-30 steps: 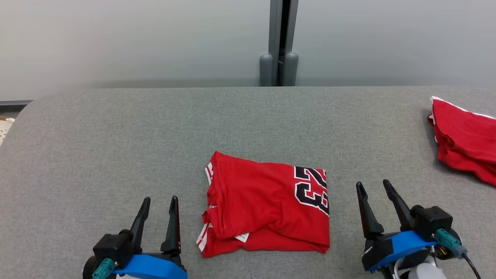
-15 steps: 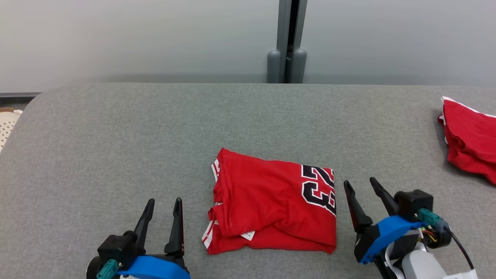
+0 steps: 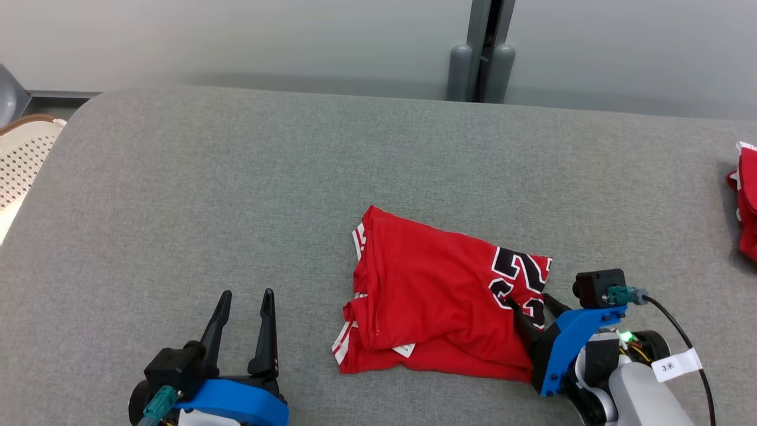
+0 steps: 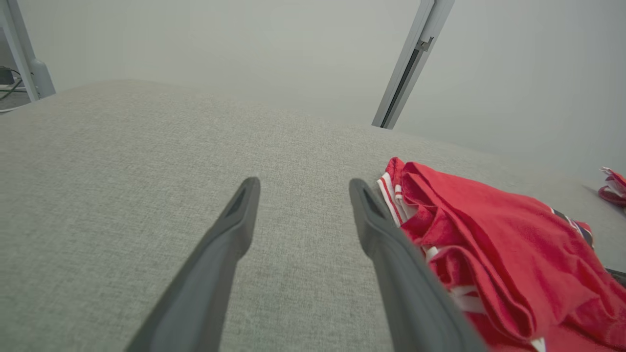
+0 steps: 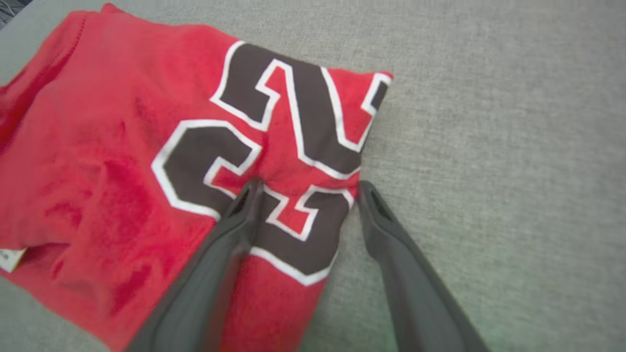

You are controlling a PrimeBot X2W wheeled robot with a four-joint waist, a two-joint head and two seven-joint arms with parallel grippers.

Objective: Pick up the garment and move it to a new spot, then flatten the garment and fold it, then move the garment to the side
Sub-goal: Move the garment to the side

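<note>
While both arms hung low over the grey fabric-covered surface, the folded red jersey, printed with black numerals edged in white, lay on that surface a little toward 5 o'clock from the middle of the head view. Its white-striped trim and a small white label showed along the side at 7 o'clock, and the numerals sat at its 3 o'clock end.

The right gripper had reached the jersey from 4 o'clock. In the right wrist view the right gripper had its jaws spread wide. One tip rested on the printed numerals of the jersey, while the other stood just off the cloth's edge over bare grey fabric. The jaws straddled that edge and pinched nothing.

The left gripper sat at 7 o'clock in the head view, well apart from the jersey, with its jaws also spread and empty. In the left wrist view the left gripper pointed across bare grey fabric, with the jersey beside it at 3 o'clock.

A second crumpled red garment lay at the surface's 3 o'clock edge. A white perforated object stood beyond the 9 o'clock edge, and a grey upright post rose at 1 o'clock behind the surface.
</note>
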